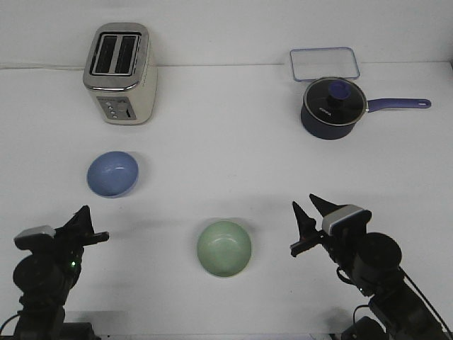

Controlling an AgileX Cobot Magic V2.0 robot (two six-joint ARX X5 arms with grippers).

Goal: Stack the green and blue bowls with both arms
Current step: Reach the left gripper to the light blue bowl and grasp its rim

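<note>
The light blue bowl (112,174) sits upright and empty on the white table at the middle left. The pale green bowl (224,248) sits upright and empty near the front centre. My left gripper (93,224) is low at the front left, just in front of the blue bowl and apart from it; its fingers look spread and empty. My right gripper (304,202) is at the front right, to the right of the green bowl and apart from it, open and empty. The two bowls stand well apart.
A cream and silver toaster (120,74) stands at the back left. A dark navy saucepan (331,108) with a lid and a long handle pointing right stands at the back right. A clear rectangular container (323,64) lies behind it.
</note>
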